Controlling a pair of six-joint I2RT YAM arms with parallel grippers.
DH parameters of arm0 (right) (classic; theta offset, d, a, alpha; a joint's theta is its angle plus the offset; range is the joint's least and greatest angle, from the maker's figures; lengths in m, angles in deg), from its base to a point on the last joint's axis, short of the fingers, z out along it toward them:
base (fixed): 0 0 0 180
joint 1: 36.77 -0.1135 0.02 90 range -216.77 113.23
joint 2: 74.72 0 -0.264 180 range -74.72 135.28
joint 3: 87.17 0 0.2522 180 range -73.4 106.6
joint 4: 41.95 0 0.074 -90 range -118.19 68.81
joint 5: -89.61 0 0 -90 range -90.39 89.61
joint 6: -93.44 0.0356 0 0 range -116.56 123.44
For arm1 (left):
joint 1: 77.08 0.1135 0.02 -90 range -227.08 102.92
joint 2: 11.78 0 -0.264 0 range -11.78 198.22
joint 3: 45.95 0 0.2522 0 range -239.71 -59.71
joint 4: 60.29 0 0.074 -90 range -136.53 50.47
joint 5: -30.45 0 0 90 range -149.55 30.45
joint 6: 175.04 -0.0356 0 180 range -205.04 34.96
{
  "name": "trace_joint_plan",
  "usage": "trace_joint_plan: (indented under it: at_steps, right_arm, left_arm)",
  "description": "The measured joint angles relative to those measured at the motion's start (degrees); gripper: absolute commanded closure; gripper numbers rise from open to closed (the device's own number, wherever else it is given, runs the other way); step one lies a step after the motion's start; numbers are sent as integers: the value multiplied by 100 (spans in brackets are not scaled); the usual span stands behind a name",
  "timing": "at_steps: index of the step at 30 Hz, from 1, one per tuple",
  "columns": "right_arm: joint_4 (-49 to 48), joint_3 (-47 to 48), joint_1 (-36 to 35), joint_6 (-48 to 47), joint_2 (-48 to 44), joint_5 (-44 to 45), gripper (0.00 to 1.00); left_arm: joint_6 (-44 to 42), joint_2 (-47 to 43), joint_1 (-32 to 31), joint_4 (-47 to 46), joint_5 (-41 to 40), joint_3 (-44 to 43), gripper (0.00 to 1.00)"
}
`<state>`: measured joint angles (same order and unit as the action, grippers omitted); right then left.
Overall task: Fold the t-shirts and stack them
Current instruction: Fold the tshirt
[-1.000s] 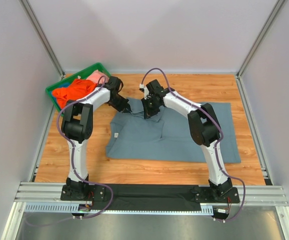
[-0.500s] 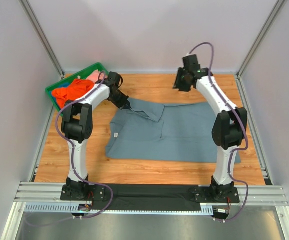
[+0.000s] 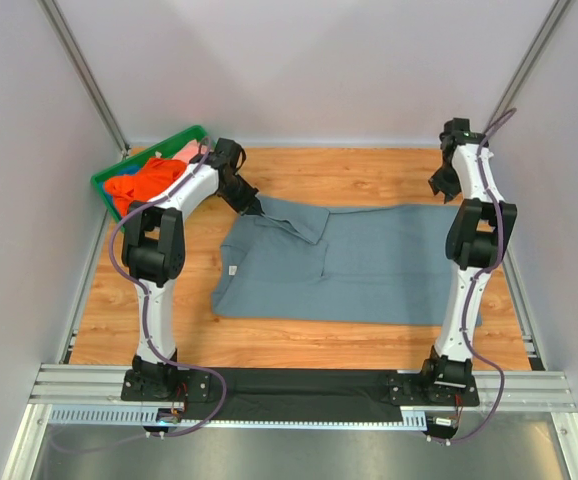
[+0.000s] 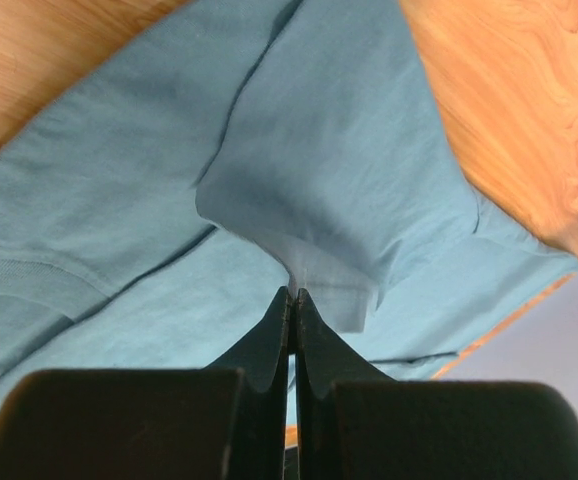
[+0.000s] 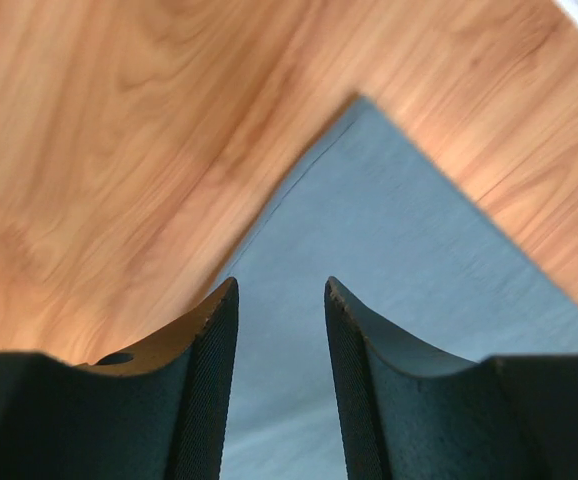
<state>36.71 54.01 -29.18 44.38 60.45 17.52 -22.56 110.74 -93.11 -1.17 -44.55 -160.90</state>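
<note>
A slate grey-blue t-shirt (image 3: 349,265) lies spread on the wooden table, its far left sleeve folded inward. My left gripper (image 3: 253,208) is shut on the shirt's far left edge; in the left wrist view the jaws (image 4: 294,295) pinch a fold of the fabric (image 4: 309,180). My right gripper (image 3: 439,186) is open and empty above the shirt's far right corner (image 5: 369,260). An orange t-shirt (image 3: 147,184) and a pale pink one (image 3: 193,153) lie in the bin.
A green plastic bin (image 3: 104,180) stands at the far left corner of the table. White walls with metal posts close in the back and sides. Bare wood (image 3: 369,170) runs along the far edge.
My right arm has swung from the shirt's folded far left sleeve to the far right corner, letting go of the fabric. The left gripper has stayed shut on the shirt's edge.
</note>
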Motion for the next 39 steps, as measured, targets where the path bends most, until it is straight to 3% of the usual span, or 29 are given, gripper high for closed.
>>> trace_joint_plan:
  at_steps: [8,33,37,39]
  right_arm:
    - [13,229,476,46,481,66,59]
    - [-446,584,798,170,1034,116,60]
    - [-492,603,798,181,1047,114,74]
    - [-503,603,798,160,1047,118,89]
  left_arm:
    - [-44,-2,0,24,144,-98,100]
    - [-131,-2,0,17,186,-98,100]
    - [-131,-2,0,17,186,-98,100]
    - [-131,-2,0,31,184,-116,100]
